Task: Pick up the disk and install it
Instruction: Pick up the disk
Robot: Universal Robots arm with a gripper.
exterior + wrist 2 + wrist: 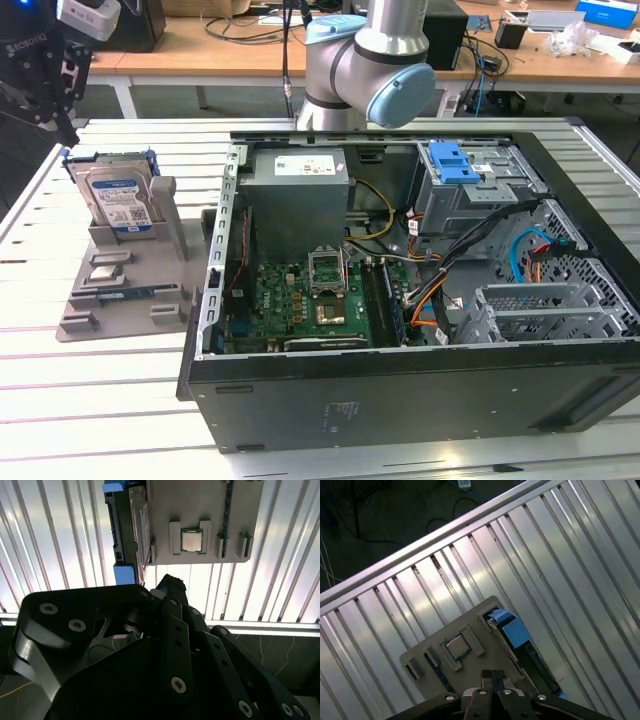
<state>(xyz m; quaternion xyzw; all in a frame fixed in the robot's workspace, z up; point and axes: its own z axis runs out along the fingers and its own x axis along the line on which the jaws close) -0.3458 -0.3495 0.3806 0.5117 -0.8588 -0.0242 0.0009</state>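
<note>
Gripper (493, 676) is clenched: in the first wrist view the two fingertips (487, 676) meet with nothing between them. The second wrist view shows the same black linkage closed to a tip. It holds nothing and touches nothing.

The disk (118, 200) is not picked up. It stands upright on edge in a slot of the grey holder stand (160, 215), on the exterior view's left, label facing the camera, with the blue rail frame (108, 158) around its top edge. In both wrist views the disk is seen edge-on beside the stand's flat base.

In the exterior view the gripper hangs above the stand, near the upper corner on that view's left, apart from the disk.

A CPU chip (191, 540) sits in a square pocket on the stand's base, close to the disk slot.

The stand rests on the slatted metal table (100, 400), just beside the open computer case (400, 390). Inside the case are the grey power supply box (295, 200), the green motherboard (295, 300) and the silver drive cage (470, 195) with a blue latch (452, 160) on top. The arm's base joint (370, 70) rises behind the case.
</note>
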